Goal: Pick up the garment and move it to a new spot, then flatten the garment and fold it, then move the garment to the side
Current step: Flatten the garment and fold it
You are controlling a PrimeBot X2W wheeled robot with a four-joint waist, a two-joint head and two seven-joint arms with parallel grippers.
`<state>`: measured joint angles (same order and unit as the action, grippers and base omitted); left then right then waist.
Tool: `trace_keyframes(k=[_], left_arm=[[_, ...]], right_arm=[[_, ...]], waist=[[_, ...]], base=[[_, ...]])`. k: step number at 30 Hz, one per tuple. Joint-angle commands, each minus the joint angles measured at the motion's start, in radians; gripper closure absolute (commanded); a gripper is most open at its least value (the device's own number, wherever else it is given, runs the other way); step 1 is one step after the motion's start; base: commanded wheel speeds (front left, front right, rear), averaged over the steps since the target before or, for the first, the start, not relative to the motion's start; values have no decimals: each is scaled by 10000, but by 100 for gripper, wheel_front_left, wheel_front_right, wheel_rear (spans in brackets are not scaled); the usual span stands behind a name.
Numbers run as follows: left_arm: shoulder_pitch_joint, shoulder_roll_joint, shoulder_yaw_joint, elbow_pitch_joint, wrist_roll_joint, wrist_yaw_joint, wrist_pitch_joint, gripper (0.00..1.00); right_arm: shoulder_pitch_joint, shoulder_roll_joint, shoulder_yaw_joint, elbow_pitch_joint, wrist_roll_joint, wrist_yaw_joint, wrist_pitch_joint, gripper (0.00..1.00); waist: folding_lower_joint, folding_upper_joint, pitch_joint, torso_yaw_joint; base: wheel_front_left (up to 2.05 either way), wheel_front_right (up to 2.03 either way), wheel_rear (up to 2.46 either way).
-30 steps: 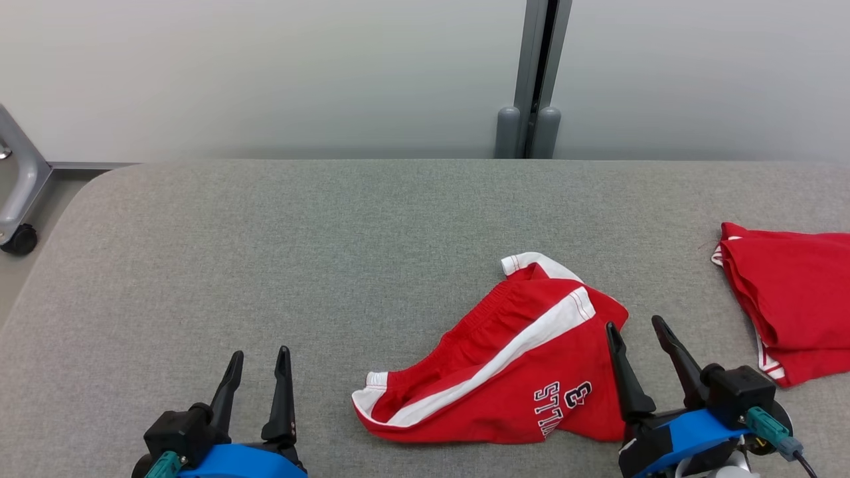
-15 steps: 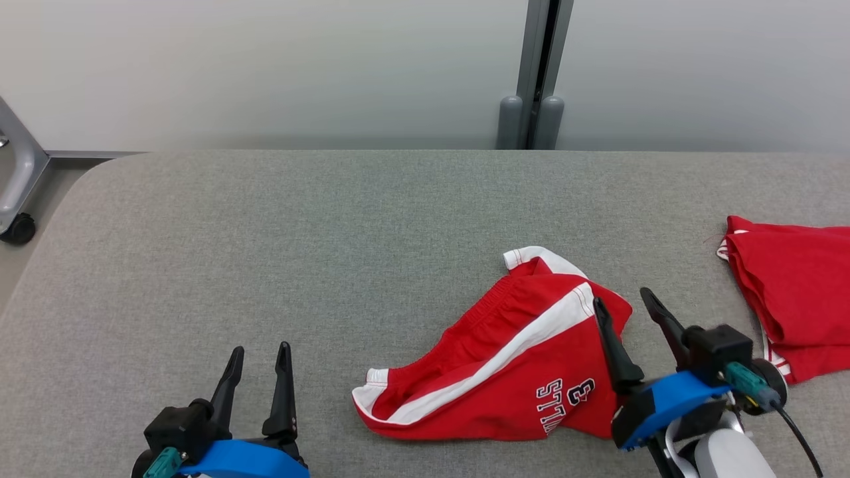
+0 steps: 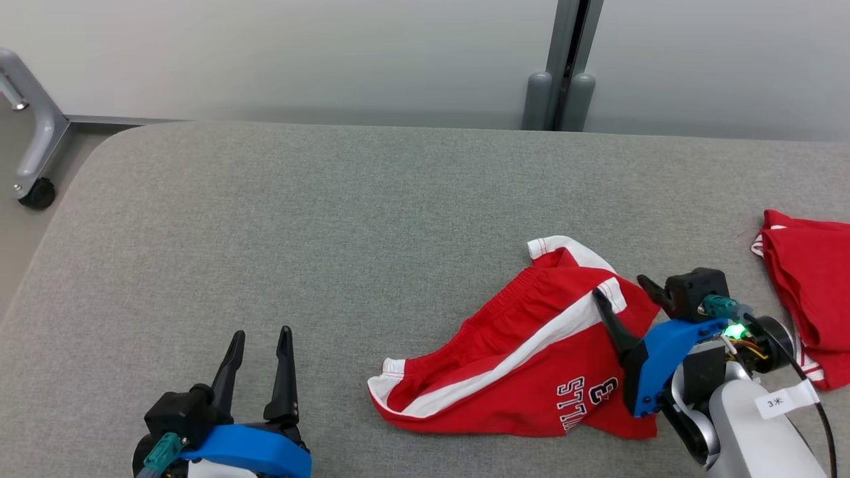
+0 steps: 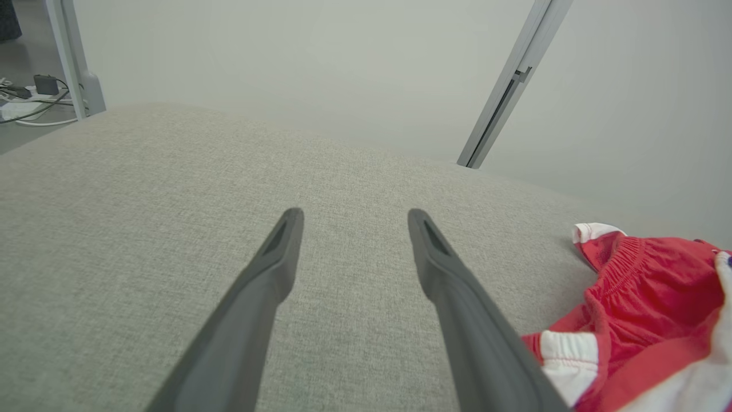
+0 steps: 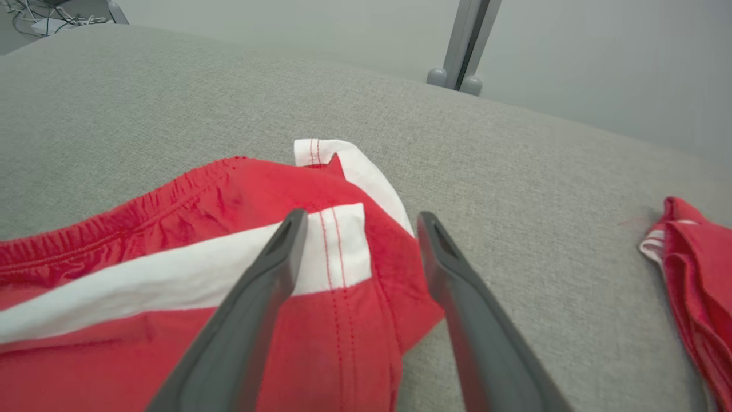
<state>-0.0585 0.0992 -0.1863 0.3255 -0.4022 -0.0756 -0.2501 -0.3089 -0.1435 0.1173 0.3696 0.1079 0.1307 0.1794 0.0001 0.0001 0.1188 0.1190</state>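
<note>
In the head view, my right pincer (image 3: 621,287) hangs with its fingers spread over the far right corner of the red shorts (image 3: 518,372). They lie crumpled on the near right part of the grey table (image 3: 332,219). My left pincer (image 3: 261,332) is spread too and holds nothing, at the near left, well apart from the cloth. A second red garment (image 3: 810,285) lies at the right edge.

In the left wrist view, my left pincer (image 4: 350,213) points over bare table, with the red shorts (image 4: 646,286) off to the right.

In the right wrist view, my right pincer (image 5: 359,216) straddles the end of the white stripe on the red shorts (image 5: 171,229). I cannot tell whether the tips touch the cloth.

I judge the task barely begun: nothing is gripped, so the lift, the move, the flattening, the fold and the setting aside are all left.
</note>
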Motion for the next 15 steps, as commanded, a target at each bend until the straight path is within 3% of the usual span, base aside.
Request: trace_keyframes(k=[1, 15], left_arm=[[-145, 31, -20, 31, -9, 9, -67, 0], [-277, 72, -6, 103, -34, 34, -115, 0]], right_arm=[[-178, -92, 118, 61, 162, 1, 67, 0], [-432, -589, 1490, 129, 1479, 1, 488, 0]], waist=[[-1, -1, 54, 57], [-1, -1, 169, 45]], base=[[0, 0, 0], [0, 0, 0]])
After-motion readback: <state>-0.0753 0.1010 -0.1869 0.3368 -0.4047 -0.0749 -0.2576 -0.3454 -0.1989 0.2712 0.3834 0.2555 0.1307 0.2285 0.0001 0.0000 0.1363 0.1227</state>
